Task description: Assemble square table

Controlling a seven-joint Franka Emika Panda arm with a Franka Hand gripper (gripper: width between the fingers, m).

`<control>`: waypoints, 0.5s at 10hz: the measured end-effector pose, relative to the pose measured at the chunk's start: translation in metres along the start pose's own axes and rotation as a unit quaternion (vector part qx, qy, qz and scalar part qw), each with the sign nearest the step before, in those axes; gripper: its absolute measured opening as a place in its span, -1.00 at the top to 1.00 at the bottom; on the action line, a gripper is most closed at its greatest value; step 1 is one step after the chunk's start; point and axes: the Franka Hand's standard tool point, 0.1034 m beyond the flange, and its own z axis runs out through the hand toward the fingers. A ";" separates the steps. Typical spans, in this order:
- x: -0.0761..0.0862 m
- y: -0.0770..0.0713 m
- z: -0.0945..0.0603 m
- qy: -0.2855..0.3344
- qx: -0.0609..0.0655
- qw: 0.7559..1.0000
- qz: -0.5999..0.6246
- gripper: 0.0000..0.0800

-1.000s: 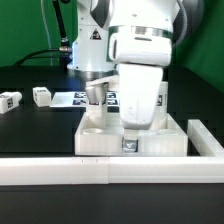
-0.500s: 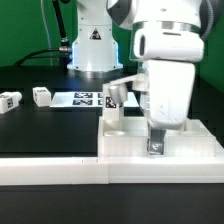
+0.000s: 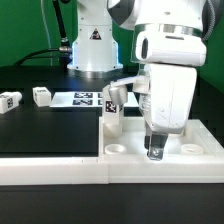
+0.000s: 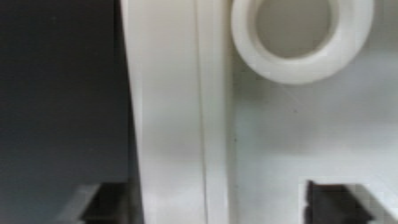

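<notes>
Against the barrier wall point(image 3: 50, 170) at the front, the square table slab point(image 3: 200, 133) lies flat, with one leg point(image 3: 113, 120) upright near its corner on the exterior view's left. The gripper point(image 3: 154, 150) hangs over the slab's rim edge, jaws well apart and holding nothing. Bare black tabletop point(image 3: 40, 130) lies open beyond that edge.

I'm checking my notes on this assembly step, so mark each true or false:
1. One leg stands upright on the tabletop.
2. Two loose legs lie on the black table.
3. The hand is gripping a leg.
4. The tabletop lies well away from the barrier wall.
1. True. One leg stands upright on the tabletop, near its corner on the exterior view's left.
2. True. The two loose legs lie at the exterior view's left, beside the marker board.
3. False. The hand is down at the tabletop. Its fingers are apart and hold nothing.
4. False. The tabletop lies right up against the barrier wall.
</notes>
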 end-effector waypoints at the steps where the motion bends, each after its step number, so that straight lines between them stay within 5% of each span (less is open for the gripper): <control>1: 0.000 0.000 0.000 0.000 0.000 1.000 0.000 -0.51; 5: -0.002 0.000 0.000 0.000 0.000 1.000 0.002 -0.62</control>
